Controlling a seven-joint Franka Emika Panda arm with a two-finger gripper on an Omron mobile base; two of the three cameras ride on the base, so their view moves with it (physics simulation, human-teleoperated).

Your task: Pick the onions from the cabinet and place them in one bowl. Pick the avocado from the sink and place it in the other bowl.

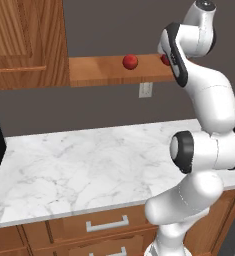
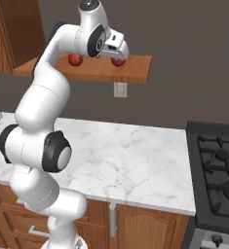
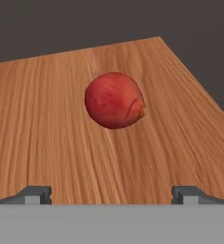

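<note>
Pincer (image 3: 111,193) spread apart, empty, just short of one onion (image 3: 114,100) on the cabinet shelf (image 3: 42,128).

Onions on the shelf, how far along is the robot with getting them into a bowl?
Nothing looks done yet: both onions, one and the other, sit on the cabinet's open shelf. In hand: the open gripper is lined up on the onion nearer the shelf's end, not touching it. Left: grasp and carry each onion to a bowl, then the avocado from the sink.
</note>
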